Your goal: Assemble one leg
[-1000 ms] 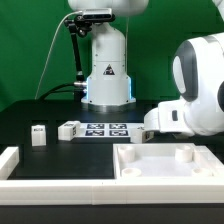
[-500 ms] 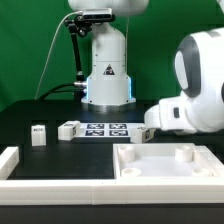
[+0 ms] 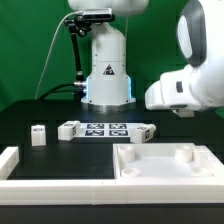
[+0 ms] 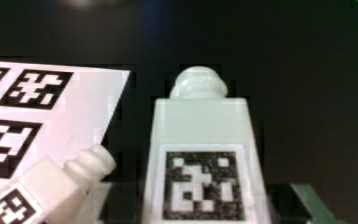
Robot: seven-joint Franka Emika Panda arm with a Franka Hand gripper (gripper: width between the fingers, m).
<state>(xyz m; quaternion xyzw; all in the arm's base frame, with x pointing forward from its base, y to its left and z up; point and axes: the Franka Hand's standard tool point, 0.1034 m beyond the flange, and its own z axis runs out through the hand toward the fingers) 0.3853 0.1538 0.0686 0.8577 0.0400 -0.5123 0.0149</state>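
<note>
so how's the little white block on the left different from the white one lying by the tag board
Pose: the left small white plastic leg block lies on its side, its end toward the camera; the other white plastic leg block also rests on its side. Place: the left one lies alone on the black table; the other one is close beside the marker board. Both are small and white.

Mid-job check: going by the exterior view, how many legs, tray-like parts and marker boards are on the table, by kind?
Legs: 3
Tray-like part: 1
Marker board: 1
Total: 5
</note>
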